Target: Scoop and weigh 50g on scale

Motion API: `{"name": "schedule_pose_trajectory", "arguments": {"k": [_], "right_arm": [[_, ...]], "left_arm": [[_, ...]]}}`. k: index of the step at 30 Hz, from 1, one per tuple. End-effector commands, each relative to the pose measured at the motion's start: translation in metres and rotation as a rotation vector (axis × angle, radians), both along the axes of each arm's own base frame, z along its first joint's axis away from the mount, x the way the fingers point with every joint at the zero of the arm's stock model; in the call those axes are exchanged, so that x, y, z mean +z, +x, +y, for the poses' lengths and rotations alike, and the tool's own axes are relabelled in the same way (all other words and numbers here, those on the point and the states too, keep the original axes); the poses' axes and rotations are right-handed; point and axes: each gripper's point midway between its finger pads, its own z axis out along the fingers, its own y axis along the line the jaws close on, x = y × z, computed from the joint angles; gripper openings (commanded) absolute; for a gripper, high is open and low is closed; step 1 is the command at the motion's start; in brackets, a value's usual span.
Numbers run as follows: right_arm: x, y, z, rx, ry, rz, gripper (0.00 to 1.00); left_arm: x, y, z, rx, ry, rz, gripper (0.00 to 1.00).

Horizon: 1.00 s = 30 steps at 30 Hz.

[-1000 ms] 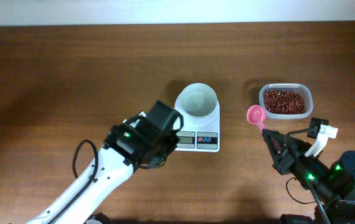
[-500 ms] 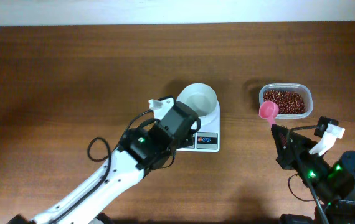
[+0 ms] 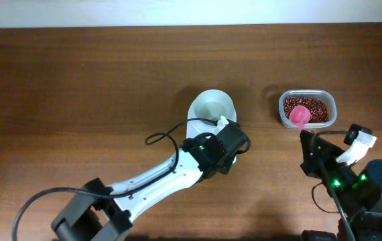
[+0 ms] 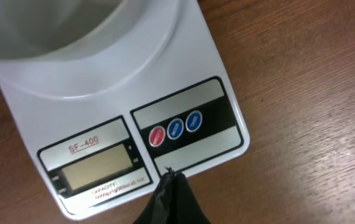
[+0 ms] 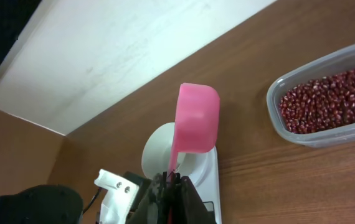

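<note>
Pointing pinched shut at the front edge of the scale [image 4: 196,74], just beside its buttons [image 4: 175,129], the left gripper [image 4: 170,177] sits near the middle of the table [image 3: 77,80]. A white bowl [image 3: 212,107] tops the scale. The right gripper [image 5: 172,180] clamps the handle of a pink scoop [image 3: 299,115], whose cup is over the beans [image 3: 311,106] in a clear tub [image 3: 332,111] toward the table's right edge.

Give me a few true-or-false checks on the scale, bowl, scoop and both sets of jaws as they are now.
1. The bowl on the scale holds beans. False: it is empty; the beans lie in the clear tub.
2. The right jaws are shut on the pink scoop. True.
3. The left jaws stand open over the bowl. False: they are shut, their tip at the scale's front edge, below the red button.
4. The scale's display shows no digits. True.
</note>
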Motion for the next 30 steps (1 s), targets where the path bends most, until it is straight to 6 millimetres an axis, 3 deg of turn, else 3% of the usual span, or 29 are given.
{"name": "schedule_pose_trajectory", "arguments": {"k": [1,13,19,30], "right_arm": [[-0.005,0.007,-0.006,-0.024,-0.011,0.026,0.04],[-0.029,0.023,-0.006,-0.026,0.025,0.135,0.04],[-0.031,0.024,-0.006,-0.026,0.026,0.141,0.04],[-0.031,0.024,-0.006,-0.025,0.026,0.142,0.04]], "left_arm": [[-0.007,0.013,0.009,0.012,0.082,-0.069,0.0],[-0.019,0.022,0.007,0.018,0.106,-0.094,0.0],[-0.045,0.018,0.007,-0.084,0.183,-0.058,0.0],[-0.044,0.02,0.003,-0.093,0.172,-0.068,0.0]]}}
